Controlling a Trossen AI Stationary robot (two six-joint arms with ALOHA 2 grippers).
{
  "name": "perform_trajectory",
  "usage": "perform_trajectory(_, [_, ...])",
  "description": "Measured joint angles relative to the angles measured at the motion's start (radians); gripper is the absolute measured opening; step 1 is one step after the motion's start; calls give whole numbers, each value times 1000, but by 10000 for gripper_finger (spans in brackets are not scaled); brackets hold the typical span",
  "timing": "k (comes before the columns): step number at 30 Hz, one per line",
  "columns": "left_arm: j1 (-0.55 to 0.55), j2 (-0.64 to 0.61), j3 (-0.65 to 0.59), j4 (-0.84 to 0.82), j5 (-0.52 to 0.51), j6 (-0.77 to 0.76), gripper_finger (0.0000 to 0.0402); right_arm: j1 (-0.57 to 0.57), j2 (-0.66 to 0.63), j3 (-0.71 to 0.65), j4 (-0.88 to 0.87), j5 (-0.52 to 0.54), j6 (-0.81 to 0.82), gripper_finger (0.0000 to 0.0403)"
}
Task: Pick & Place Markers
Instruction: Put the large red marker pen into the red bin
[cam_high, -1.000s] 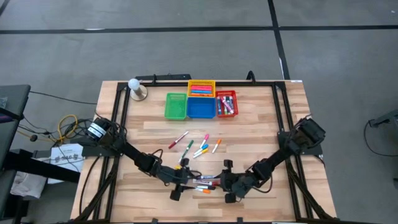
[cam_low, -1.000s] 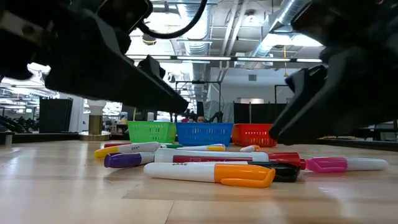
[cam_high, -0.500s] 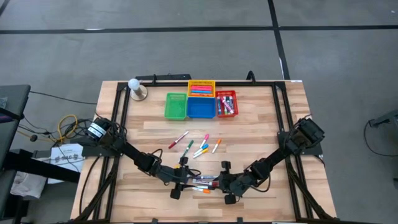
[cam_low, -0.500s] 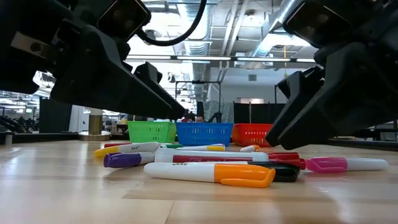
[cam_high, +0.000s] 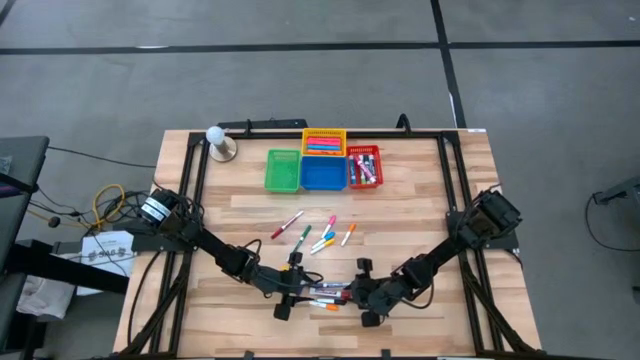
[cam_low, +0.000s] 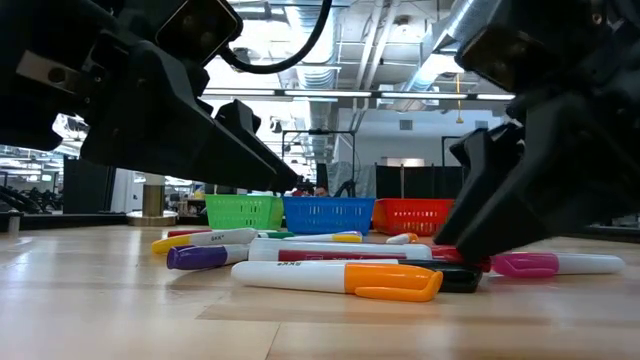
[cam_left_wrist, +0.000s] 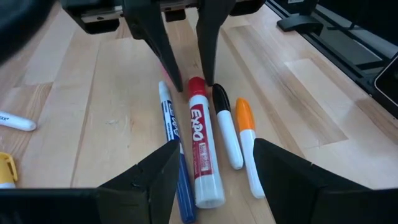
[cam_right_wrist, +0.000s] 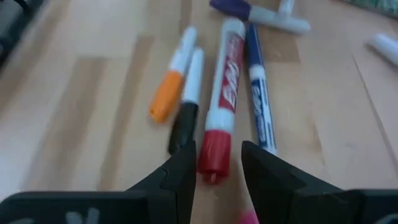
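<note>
A bunch of markers (cam_high: 325, 294) lies near the table's near edge, between my two grippers. In it are a thick red-capped white marker (cam_left_wrist: 202, 155), a blue one (cam_left_wrist: 172, 140), a black-capped one (cam_left_wrist: 226, 132) and an orange-capped one (cam_left_wrist: 247, 144). My right gripper (cam_right_wrist: 217, 168) is low at the table, open, with one finger on each side of the red cap (cam_right_wrist: 214, 152). My left gripper (cam_left_wrist: 214, 168) is open and faces the bunch from the table's left, short of the markers. A few more markers (cam_high: 318, 236) lie scattered toward mid-table. My right gripper comes in low and slanting from the table's right, its fingers (cam_left_wrist: 208, 56) close on both sides of the thick marker's red cap (cam_left_wrist: 196, 87). The marker lies flat on the table. I cannot tell whether the fingers touch the cap.
Four small baskets stand at the far side: green (cam_high: 283, 170), blue (cam_high: 322, 173), yellow (cam_high: 323, 141) with markers in it, red (cam_high: 365, 167) with markers in it. A round stand with a white ball (cam_high: 219, 142) is at the far left. Bare wood lies on both sides of the bunch.
My right gripper has come down toward the table and moved a little toward the marker bunch, so that its fingers now stand at the red cap. The markers have stayed where they were.
</note>
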Motion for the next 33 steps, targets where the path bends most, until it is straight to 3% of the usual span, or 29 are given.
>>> perform_trajectory(16, [0,0,0,5,0,0,205,-13,21,0,-8,-28,27,117])
perform_trajectory(27, [0,0,0,8,0,0,205,-14,23,0,12,-17,26,48])
perform_trajectory(33, [0,0,0,8,0,0,205,-13,23,0,13,-18,26,54])
